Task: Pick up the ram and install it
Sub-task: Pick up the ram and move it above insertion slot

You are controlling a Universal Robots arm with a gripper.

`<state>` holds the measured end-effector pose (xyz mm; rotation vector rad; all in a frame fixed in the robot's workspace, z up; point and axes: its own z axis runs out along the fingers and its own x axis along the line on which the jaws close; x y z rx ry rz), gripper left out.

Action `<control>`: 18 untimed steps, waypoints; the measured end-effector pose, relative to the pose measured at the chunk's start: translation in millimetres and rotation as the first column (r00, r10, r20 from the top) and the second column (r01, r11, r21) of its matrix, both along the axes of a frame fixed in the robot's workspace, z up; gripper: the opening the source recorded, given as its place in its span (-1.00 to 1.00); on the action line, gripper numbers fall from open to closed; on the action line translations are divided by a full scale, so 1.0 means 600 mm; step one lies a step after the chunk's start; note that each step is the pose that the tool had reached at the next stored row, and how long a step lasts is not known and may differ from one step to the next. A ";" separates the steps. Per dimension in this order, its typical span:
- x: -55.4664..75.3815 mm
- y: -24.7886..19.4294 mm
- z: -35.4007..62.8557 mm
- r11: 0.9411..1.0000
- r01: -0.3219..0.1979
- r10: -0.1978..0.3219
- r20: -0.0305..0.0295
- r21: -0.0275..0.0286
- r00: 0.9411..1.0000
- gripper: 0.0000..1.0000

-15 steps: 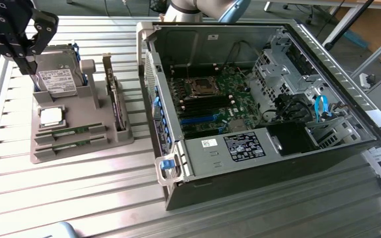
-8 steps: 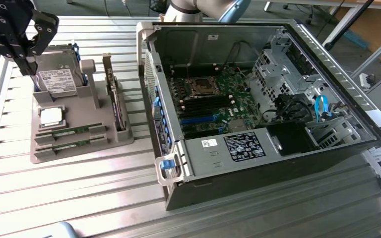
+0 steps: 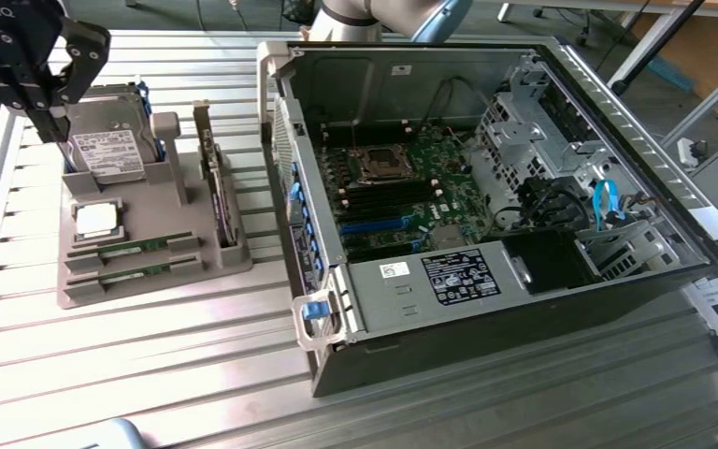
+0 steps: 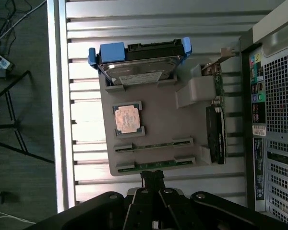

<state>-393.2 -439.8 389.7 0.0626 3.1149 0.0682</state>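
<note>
As the exterior view has it: end effector [image 3: 50,126], fingers closed on nothing, poised over the hard drive [image 3: 109,150] end of a grey tray [image 3: 97,292] on the worktop [image 3: 147,374]. Ram [image 3: 130,274]: green stick seated in the tray's outermost slot, at the end away from the hard drive; second stick [image 3: 130,248] parallel, just beside it. Long axes run across the tray. Open computer case [image 3: 484,337] stands on the exterior view's right.

Wrist view: end effector [image 4: 153,178] closed, empty. Ram [image 4: 153,165] lies nearest the fingertips, apart from them, long axis crossways to the fingers. Second stick [image 4: 153,144], processor [image 4: 128,119] and hard drive [image 4: 139,72] follow beyond.
</note>
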 end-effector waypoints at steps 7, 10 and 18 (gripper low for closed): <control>0.000 0.0000 0.000 0.998 -0.057 0.057 0.000 0.000 0.998 -0.79; 0.000 0.0000 0.000 0.996 -0.085 0.085 0.000 0.000 0.996 -0.79; 0.000 0.0000 0.000 0.989 -0.150 0.150 0.000 0.000 0.989 -0.79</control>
